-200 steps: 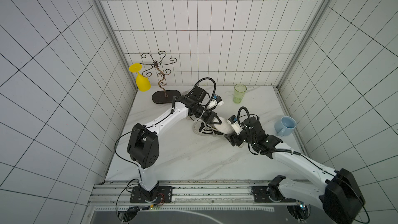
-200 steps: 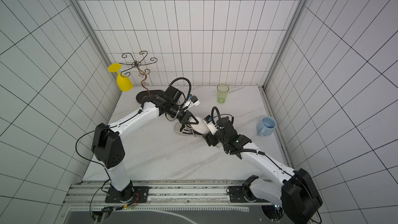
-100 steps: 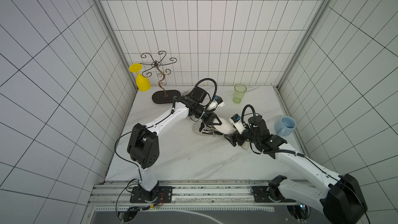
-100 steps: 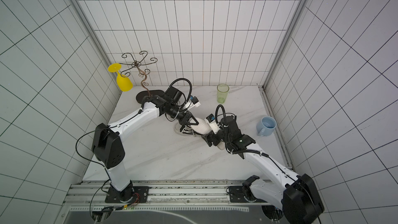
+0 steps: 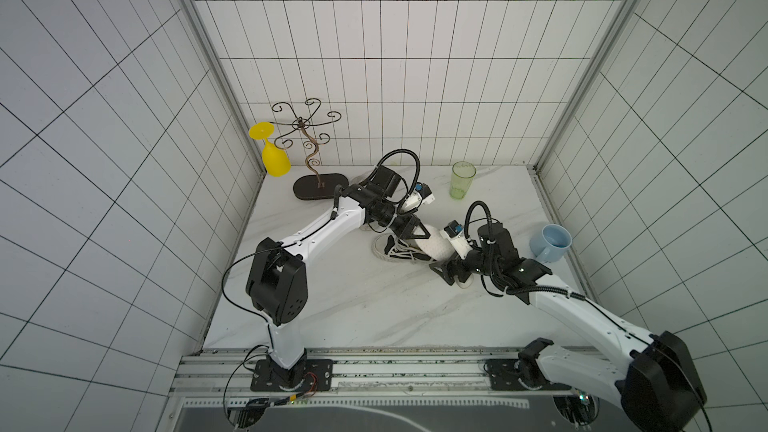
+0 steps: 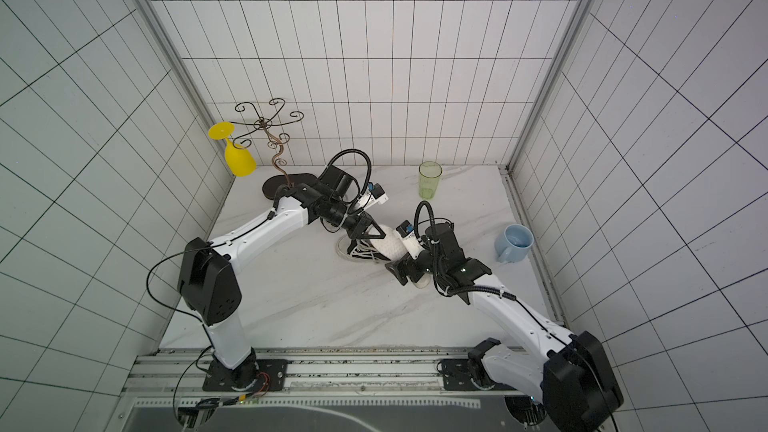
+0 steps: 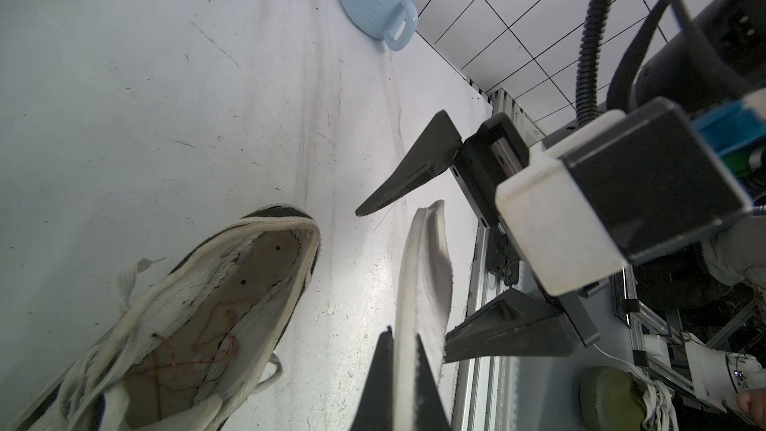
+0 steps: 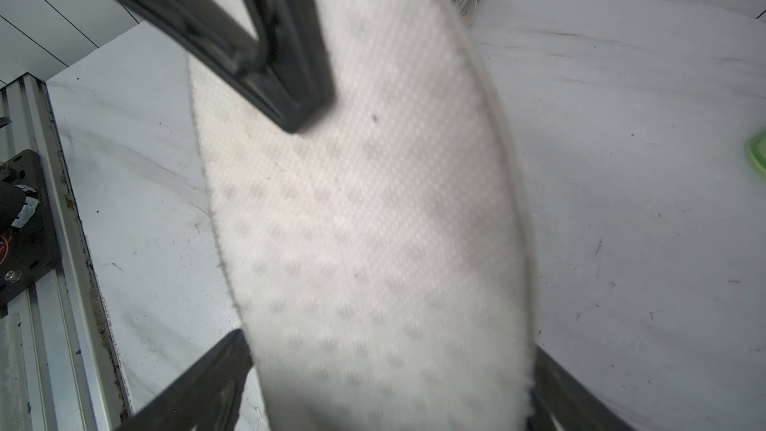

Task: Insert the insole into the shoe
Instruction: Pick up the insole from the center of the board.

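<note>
Our left pincer (image 5: 417,233) is pressing its jaws together on one end of the insole (image 5: 435,245) and pinching it across its thin side, as the left wrist view is showing well. Our right pincer (image 5: 451,271) is standing spread, with one jaw on each side of the other end. As far as we are seeing, it is squeezing nothing.

In both top views the insole is hanging a little right of the frame's centre. It is reaching between the two pincers, lifted off the table (image 5: 353,305) and turned on its edge. The shoe (image 5: 392,250) is lying on the table just to the left of it, with its mouth facing up. The insole is beside this mouth and not yet in it.

We are judging the insole to be very light, thin and soft. Its woven face is probably giving the jaws enough friction, so slipping is not our main worry. Bending is the worry: held at one end only, the free end is likely drooping or curling, and it may buckle if we are pushing it against the shoe's lining. A good hold, we think, is flat across the thickness near the heel end. The free end is then going into the mouth first, and the other pincer is steadying the shoe, which is also light and may slide.
</note>
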{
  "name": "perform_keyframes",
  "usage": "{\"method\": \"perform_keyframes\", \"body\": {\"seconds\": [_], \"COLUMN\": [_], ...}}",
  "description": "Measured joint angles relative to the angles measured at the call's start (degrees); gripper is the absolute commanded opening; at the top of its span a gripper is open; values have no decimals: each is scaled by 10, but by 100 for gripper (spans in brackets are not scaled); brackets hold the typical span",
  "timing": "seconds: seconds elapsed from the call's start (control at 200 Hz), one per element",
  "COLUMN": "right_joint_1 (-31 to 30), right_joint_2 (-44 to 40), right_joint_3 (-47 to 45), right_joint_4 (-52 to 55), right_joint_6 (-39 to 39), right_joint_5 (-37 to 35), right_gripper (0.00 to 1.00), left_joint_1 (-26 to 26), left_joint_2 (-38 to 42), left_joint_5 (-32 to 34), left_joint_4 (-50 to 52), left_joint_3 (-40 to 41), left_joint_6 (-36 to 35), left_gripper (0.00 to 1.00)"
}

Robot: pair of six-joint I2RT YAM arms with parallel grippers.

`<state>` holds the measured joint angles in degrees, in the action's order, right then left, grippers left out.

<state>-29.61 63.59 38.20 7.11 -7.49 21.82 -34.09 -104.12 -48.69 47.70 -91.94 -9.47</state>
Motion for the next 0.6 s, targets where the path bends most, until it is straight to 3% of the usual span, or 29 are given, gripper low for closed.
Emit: {"method": "perform_keyframes", "body": {"seconds": [0.6], "right_joint_1": [0], "right_joint_2": [6], "right_joint_3": [1], "right_joint_4": [-9], "right_joint_6": [1], "right_joint_5": [-28], "right_gripper": [60], "left_joint_1": [0], "left_joint_2": [-10], "left_joint_5": [8], "left_joint_4": [-2], "left_joint_3": [-7], "left_joint_6": [5], "left_gripper": [0]}}
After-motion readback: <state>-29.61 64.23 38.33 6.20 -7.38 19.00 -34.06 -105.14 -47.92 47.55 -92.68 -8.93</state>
